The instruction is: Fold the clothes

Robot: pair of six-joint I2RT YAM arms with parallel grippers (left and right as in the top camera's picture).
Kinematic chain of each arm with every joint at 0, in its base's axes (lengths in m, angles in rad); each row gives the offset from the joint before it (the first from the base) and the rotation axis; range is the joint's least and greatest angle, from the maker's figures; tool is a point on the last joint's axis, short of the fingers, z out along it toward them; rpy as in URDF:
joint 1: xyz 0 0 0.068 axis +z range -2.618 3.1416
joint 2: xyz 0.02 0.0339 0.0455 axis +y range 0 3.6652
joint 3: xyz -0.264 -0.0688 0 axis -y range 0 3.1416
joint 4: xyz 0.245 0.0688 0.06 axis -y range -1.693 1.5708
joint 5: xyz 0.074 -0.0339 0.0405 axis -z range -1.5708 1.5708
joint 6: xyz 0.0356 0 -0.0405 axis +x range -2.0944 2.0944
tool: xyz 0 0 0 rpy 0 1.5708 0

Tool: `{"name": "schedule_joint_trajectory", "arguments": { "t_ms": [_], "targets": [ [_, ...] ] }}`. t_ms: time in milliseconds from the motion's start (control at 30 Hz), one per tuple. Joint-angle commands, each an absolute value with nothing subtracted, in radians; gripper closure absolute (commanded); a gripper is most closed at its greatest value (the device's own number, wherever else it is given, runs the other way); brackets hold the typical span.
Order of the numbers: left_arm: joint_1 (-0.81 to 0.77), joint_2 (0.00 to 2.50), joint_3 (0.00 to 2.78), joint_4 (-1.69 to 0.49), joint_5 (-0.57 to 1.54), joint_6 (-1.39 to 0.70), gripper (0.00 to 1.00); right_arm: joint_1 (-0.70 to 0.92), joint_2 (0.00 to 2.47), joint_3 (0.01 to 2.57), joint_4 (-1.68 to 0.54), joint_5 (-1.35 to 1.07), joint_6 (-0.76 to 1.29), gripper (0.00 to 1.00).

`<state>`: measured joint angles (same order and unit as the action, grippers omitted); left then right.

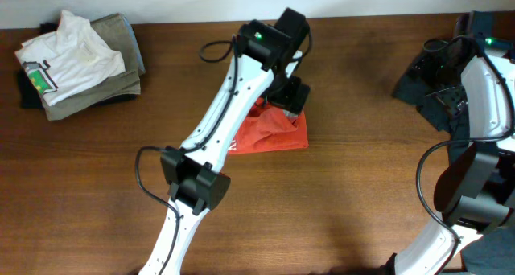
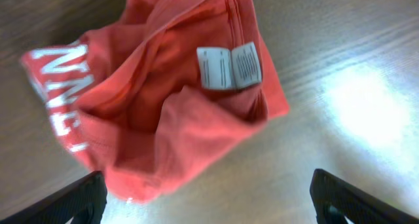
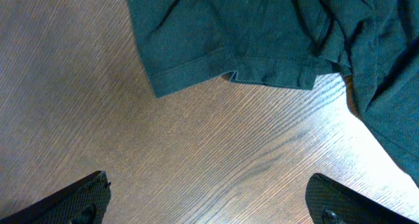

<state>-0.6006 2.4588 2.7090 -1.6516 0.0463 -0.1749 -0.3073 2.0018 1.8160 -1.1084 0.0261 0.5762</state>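
The left gripper (image 2: 206,185) hovers over the bunched shirt (image 2: 170,106) in the middle of the table (image 1: 338,211).
Its jaws stand apart, empty. The shirt lies label (image 2: 229,67) up, perhaps half folded, as the arm hides much from above. Best to pinch one hem corner and draw the cloth flat first. Far right, the right gripper (image 3: 206,185) is spread, empty, beside a dark garment (image 3: 262,34).

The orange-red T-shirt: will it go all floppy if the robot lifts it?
Probably floppy: the orange-red cotton T-shirt lies crumpled in soft folds, so it would likely droop from wherever it is pinched. It looks light, and a push would probably bunch it on the smooth wooden table.
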Motion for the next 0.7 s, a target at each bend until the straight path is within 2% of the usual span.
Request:
{"name": "schedule_joint_trajectory", "arguments": {
  "t_ms": [0, 167, 300, 333, 367, 433, 500, 667],
  "targets": [
    [-0.617, 2.474, 2.572, -1.576, 0.064, -0.155, 0.01, -0.309, 1.999, 1.822, -1.111, 0.038, 0.585, 0.01],
    [-0.617, 2.474, 2.396, -1.441, 0.064, -0.124, 0.01, -0.309, 1.999, 1.822, -1.111, 0.038, 0.585, 0.01],
    [-0.622, 2.474, 2.357, -1.406, 0.064, -0.121, 0.01, -0.309, 1.999, 1.822, -1.111, 0.038, 0.585, 0.01],
    [-0.622, 2.474, 2.357, -1.402, 0.064, -0.121, 0.05, -0.309, 1.999, 1.822, -1.111, 0.038, 0.585, 0.01],
    [-0.622, 2.472, 2.363, -1.401, 0.064, -0.121, 0.16, -0.309, 1.999, 1.822, -1.111, 0.038, 0.585, 0.01],
    [-0.622, 2.471, 2.38, -1.408, 0.064, -0.121, 0.34, -0.309, 1.999, 1.822, -1.111, 0.038, 0.585, 0.01],
    [-0.622, 2.469, 2.407, -1.427, 0.064, -0.121, 0.47, -0.309, 1.999, 1.822, -1.111, 0.039, 0.585, 0.01],
    [-0.649, 2.45, 2.46, -1.46, 0.065, -0.121, 0.99, -0.309, 1.999, 1.822, -1.111, 0.039, 0.585, 0.01]
  ]
}}
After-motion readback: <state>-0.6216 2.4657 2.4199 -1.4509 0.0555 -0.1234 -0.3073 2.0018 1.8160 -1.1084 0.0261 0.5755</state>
